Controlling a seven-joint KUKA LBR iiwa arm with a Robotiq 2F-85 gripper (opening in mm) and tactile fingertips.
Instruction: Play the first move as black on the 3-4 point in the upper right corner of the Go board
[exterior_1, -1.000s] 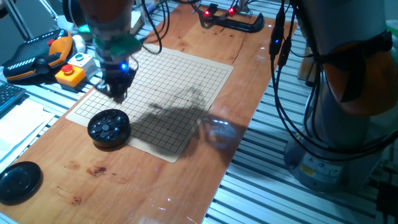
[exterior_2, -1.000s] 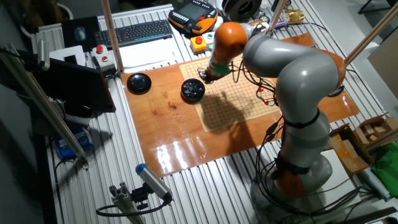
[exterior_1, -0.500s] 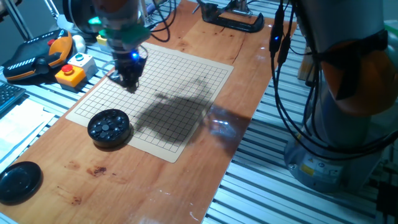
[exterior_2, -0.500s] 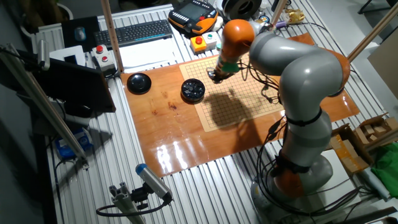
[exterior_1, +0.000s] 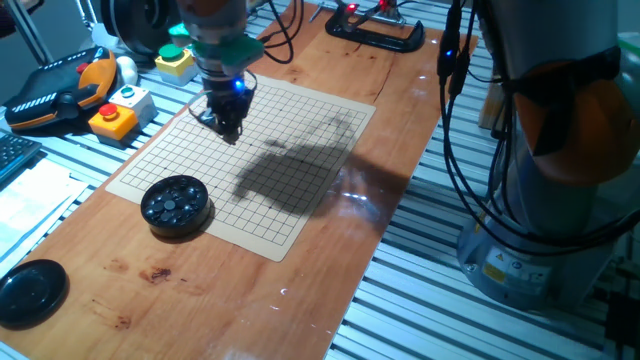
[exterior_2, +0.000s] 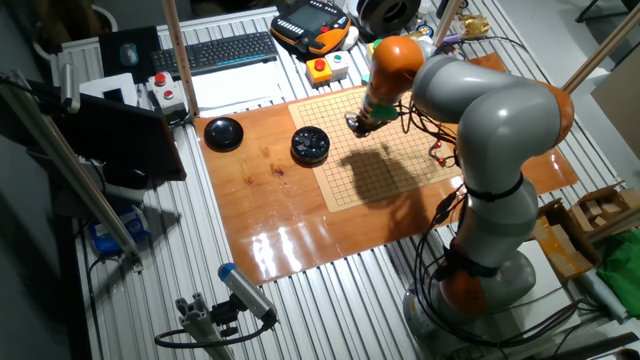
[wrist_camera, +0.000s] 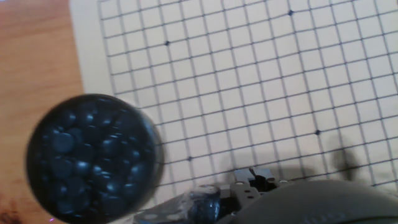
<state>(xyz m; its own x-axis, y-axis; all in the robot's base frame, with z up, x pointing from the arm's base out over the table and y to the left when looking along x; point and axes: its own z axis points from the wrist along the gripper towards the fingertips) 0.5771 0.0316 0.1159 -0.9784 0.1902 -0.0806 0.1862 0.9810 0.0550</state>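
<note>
- The dark two-finger pincer (exterior_1: 228, 128) on the grey and orange arm hangs over the pale gridded Go board (exterior_1: 290, 170), above its far left part in one fixed view; a blue light glows on the hand just above it.
- In the other fixed view the pincer (exterior_2: 358, 124) sits over the board (exterior_2: 400, 175) near its middle, slightly up and left.
- Pincer state: shut. The fingertips are small and dark in both fixed views, and the hand view shows only blurred hardware at its lower edge.
- Whether a single glossy black stone is held between the fingers cannot be told from any view.
- The visible board crossings carry no stone in the hand view; only printed star dots mark the grid (wrist_camera: 267, 93).
- A round black bowl filled with glossy black stones (exterior_1: 175, 205) rests about midway along the board's near left edge, overlapping it; in the hand view the bowl (wrist_camera: 93, 158) lies at 8 o'clock, partly on the board and partly on the wood.
- A flat round black lid (exterior_1: 30, 290) lies on the brown wooden desk (exterior_1: 200, 290), well apart from the bowl, towards 7 o'clock.
- A dark shadow falls across the middle of the board.
</note>
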